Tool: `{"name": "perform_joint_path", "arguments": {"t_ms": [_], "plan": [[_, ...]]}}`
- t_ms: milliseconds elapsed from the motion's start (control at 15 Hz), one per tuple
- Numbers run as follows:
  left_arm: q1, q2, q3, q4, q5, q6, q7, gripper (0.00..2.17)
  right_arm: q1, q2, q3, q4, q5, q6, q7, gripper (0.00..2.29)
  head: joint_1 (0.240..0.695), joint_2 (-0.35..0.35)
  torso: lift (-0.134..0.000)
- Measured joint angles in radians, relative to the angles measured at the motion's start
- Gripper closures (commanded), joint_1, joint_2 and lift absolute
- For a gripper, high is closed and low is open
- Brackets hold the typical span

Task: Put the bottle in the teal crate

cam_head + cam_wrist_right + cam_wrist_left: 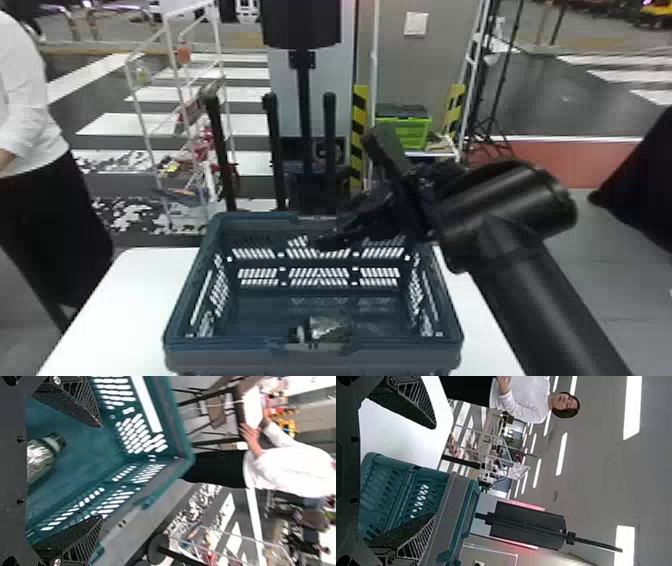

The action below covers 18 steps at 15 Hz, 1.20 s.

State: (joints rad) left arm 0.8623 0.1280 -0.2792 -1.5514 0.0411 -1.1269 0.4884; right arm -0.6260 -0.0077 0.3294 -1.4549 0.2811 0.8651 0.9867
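The crate (225, 345) is teal and grey, the table (125, 300) white (an edging strip (359, 117) wears yellow-and-black diagonals).

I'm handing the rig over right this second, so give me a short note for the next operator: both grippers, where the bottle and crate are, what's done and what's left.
Right gripper: open, nothing between its fingers, over the teal crate.
Left gripper: open and empty, the crate visible beyond its fingers.
Things: the crate stands on the white table; the bottle lies on its side inside, near the wall closest to the robot, cap toward the robot's left.
Done: the bottle is in the crate and free of both grippers.
Left: nothing for the bottle; probably just draw the right arm clear of the crate.
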Motion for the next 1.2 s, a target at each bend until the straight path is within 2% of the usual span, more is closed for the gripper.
{"name": "perform_joint_path", "arguments": {"t_ms": [200, 467, 600, 667, 733, 867, 1067, 1200], "plan": [[0.004, 0.003, -0.004, -0.007, -0.006, 0.000, 0.001, 0.10, 0.153, 0.000, -0.045, -0.320, 0.025, 0.131, -0.035, 0.08, 0.499, 0.000, 0.000], [0.005, 0.018, -0.023, -0.024, -0.033, 0.000, 0.009, 0.10, 0.451, 0.000, -0.098, -0.740, 0.030, 0.201, -0.144, 0.08, 0.499, 0.000, 0.000], [0.005, 0.026, -0.034, -0.030, -0.049, 0.003, 0.010, 0.10, 0.607, 0.000, -0.162, -0.906, -0.002, 0.203, -0.196, 0.08, 0.499, 0.000, 0.000], [0.004, 0.034, -0.044, -0.031, -0.053, 0.006, 0.011, 0.10, 0.684, 0.000, -0.225, -0.971, -0.050, 0.193, -0.214, 0.08, 0.499, 0.000, 0.000], [0.002, 0.041, -0.054, -0.032, -0.055, 0.010, 0.011, 0.10, 0.746, 0.000, -0.297, -1.010, -0.107, 0.168, -0.223, 0.08, 0.499, 0.000, 0.000], [-0.003, 0.051, -0.071, -0.033, -0.062, 0.016, 0.012, 0.10, 0.896, 0.000, -0.490, -1.047, -0.258, 0.015, -0.225, 0.08, 0.499, 0.000, 0.000], [-0.010, 0.059, -0.085, -0.034, -0.074, 0.020, 0.012, 0.10, 1.113, 0.000, -0.703, -0.972, -0.472, -0.397, -0.229, 0.08, 0.499, 0.000, 0.000], [-0.017, 0.068, -0.096, -0.039, -0.076, 0.037, 0.013, 0.10, 1.224, 0.000, -0.765, -0.860, -0.553, -0.711, -0.230, 0.08, 0.499, 0.000, 0.000]]}}
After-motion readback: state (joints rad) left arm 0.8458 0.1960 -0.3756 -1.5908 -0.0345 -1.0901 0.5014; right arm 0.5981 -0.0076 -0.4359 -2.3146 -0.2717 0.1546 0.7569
